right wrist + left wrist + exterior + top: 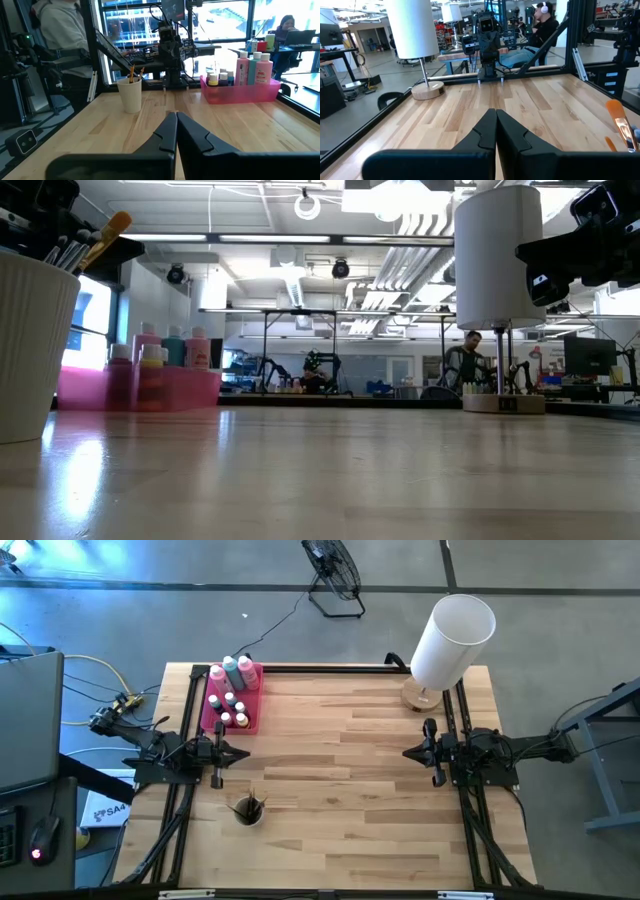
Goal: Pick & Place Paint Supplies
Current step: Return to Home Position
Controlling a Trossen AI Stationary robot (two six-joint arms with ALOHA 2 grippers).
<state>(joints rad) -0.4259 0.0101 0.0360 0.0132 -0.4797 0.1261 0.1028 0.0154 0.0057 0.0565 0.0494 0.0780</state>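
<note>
pink bottles 2 | teal bottle 1 | paint pots several | tray 1 | cup 1 | lamp 1

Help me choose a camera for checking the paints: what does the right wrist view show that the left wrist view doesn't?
Right wrist only: the pink rectangular plastic tray holding pink and teal squeeze bottles and small capped paint pots, plus the off-white ribbed cup. Left wrist only: the tall white cylinder lampshade on its round wooden base. Both: the light wooden table, paintbrush tips, and a shut gripper, right gripper or left gripper respectively.
</note>
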